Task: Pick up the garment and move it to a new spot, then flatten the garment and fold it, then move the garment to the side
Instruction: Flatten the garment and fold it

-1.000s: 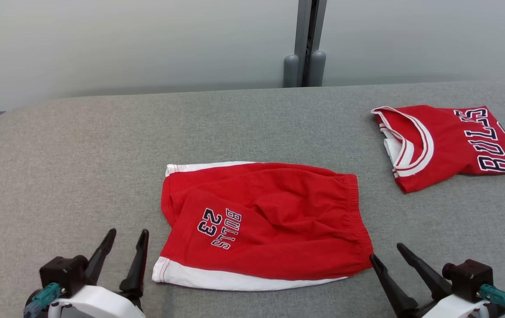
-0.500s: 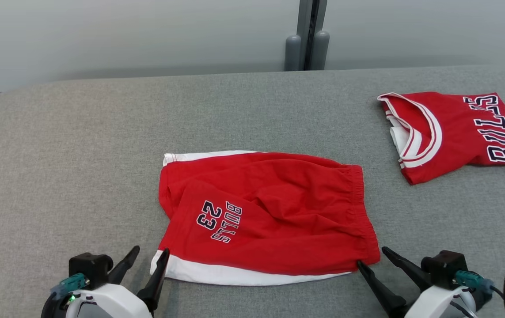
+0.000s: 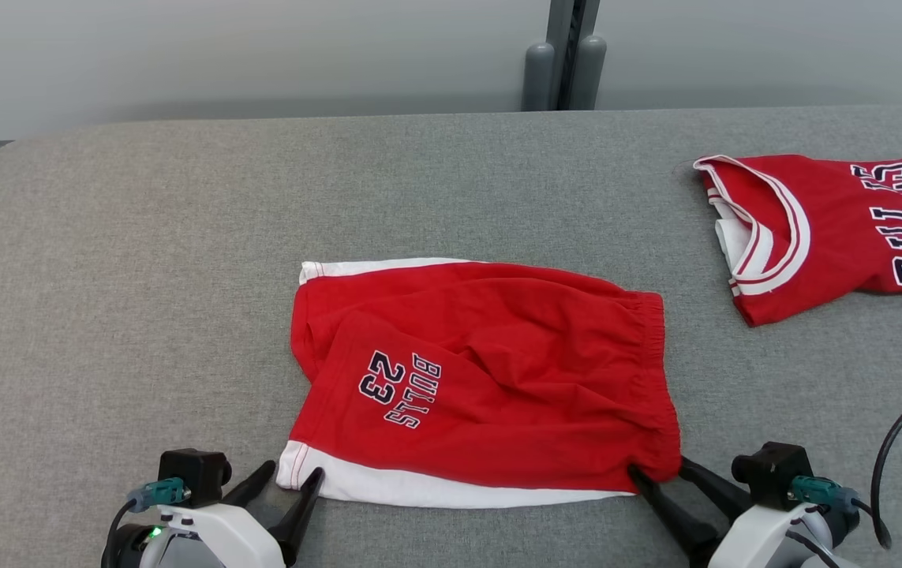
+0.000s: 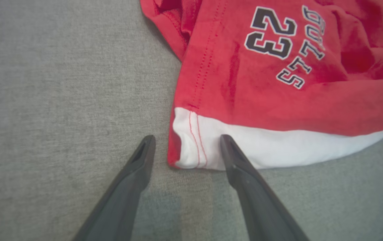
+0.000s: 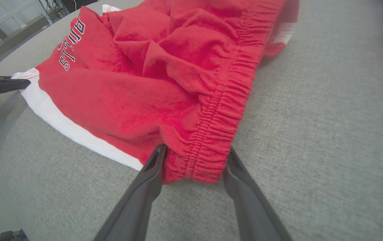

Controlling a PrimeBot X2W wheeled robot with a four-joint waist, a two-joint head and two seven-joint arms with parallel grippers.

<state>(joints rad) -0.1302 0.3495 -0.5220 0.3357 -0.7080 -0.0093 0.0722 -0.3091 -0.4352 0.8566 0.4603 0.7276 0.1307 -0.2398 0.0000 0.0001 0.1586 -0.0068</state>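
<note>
The garment, red shorts (image 3: 490, 379) with white hems and "BULLS 23" lettering, lies loosely rumpled in the middle of the grey table (image 3: 143, 260). My left gripper (image 3: 293, 471) is open at the near left corner. In the left wrist view the white hem corner (image 4: 191, 147) lies between its spread fingers (image 4: 187, 137), not pinched. My right gripper (image 3: 658, 467) stands at the near right corner. In the right wrist view its fingers (image 5: 195, 148) straddle the gathered waistband corner (image 5: 208, 147), close against the cloth but still wide apart.
A folded red "BULLS" jersey (image 3: 829, 229) lies at the far right of the table. Two grey posts (image 3: 561, 71) stand behind the table's far edge. A black cable (image 3: 892, 442) loops beside my right wrist. My left finger (image 5: 0, 85) shows in the right wrist view.
Both grippers have come down and inward to the shorts' near corners, which now sit between their fingers. The right fingers have narrowed a little. The head camera has shifted slightly.
</note>
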